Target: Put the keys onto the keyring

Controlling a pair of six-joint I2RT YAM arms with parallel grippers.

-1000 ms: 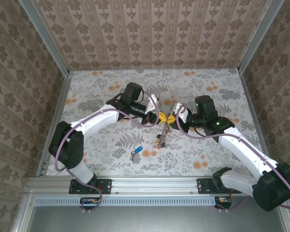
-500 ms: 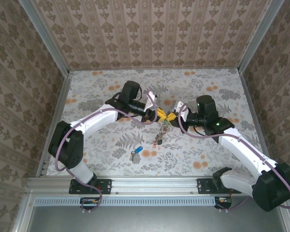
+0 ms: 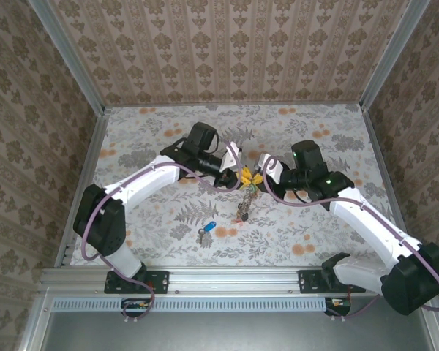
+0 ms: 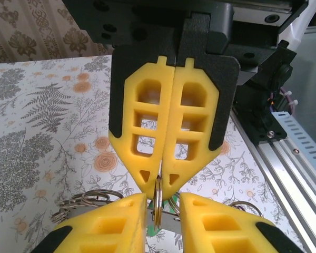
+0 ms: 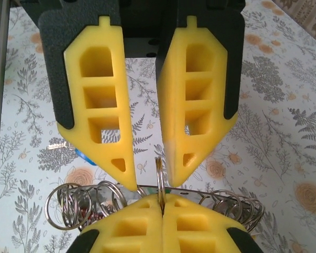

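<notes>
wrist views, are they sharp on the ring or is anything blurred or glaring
Left wrist view: the shut right gripper and the thin brass-coloured wire keyring it pinches are sharp, while the patterned wall behind is soft. Right wrist view: the open left gripper is crisp, the ring edge catches a small glint, lighting even, no harsh glare.

The keyring (image 3: pixel 245 191) hangs between both pincers, a loose key (image 3: pixel 205 232) nearer the bases.

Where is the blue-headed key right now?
In the top view the blue-headed key lies on the table left of centre, toward the near edge, apart from both grippers and below-left of the keyring that hangs between them.
</notes>
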